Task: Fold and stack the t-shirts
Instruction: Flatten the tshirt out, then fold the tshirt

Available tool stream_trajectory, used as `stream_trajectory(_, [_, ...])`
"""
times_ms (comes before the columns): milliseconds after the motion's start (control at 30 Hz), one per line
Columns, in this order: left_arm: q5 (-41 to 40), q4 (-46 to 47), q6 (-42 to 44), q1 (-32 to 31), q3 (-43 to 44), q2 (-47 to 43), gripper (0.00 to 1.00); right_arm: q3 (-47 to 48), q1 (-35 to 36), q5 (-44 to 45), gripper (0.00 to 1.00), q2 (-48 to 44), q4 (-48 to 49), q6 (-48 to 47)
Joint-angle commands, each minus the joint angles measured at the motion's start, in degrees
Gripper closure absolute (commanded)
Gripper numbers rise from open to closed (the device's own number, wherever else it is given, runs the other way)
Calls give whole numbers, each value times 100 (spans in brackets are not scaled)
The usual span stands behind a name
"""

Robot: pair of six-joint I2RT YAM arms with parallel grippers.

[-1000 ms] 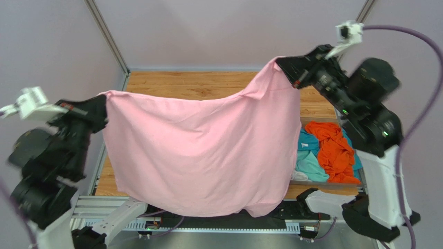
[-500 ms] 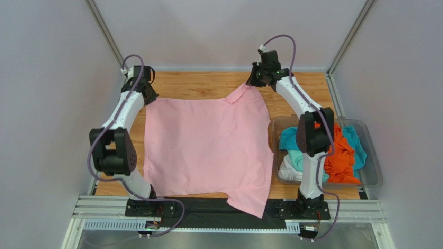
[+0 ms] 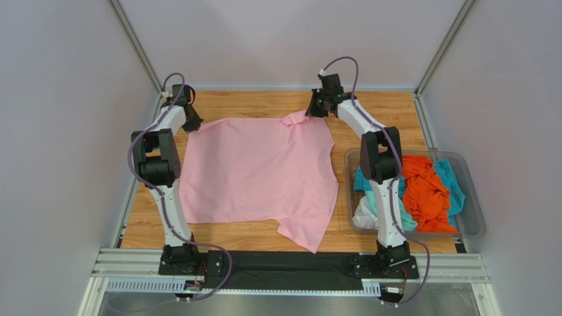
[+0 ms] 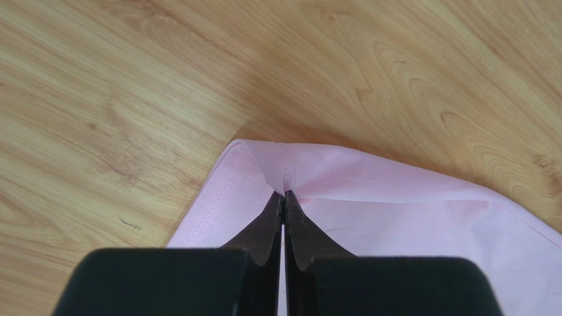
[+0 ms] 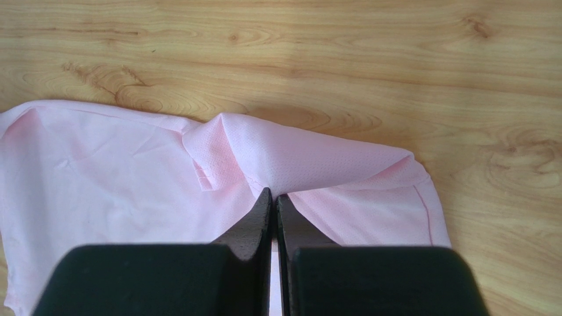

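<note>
My left hand (image 4: 282, 197) and right hand (image 5: 272, 197) clamp corners of the pink t-shirt (image 3: 257, 171); releasing could leave the corner nearest the bin (image 3: 473, 220) rumpled.

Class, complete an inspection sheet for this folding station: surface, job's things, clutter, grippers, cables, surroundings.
Surface: wooden table, flat.
Job's things: pink t-shirt spread out, lightly wrinkled; orange t-shirt, teal t-shirts and white t-shirt heaped in the clear bin on the right.
Clutter: nothing seen.
Grippers: left gripper and right gripper each shut on a far corner of the pink t-shirt.
Cables: purple cables loop above both arms, off the cloth.
Surroundings: pale walls, metal frame.
</note>
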Motion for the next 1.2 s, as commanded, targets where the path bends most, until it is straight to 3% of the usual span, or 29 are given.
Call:
stream_trajectory(0, [236, 264, 66, 46, -124, -498, 100, -255, -10, -133, 100, -632, 219, 70])
stream_trajectory(533, [-186, 379, -215, 239, -2217, -2449, 100, -2998, 51, -625, 100, -2987, -141, 492])
stream_trajectory(867, [-195, 318, -145, 318, -3000, -3038, 100, -4343, 297, -195, 100, -4130, -334, 826])
stream_trajectory(1167, [-361, -42, -127, 318, -3325, -3381, 100, -5388, 631, 333, 97, -4615, -326, 1221])
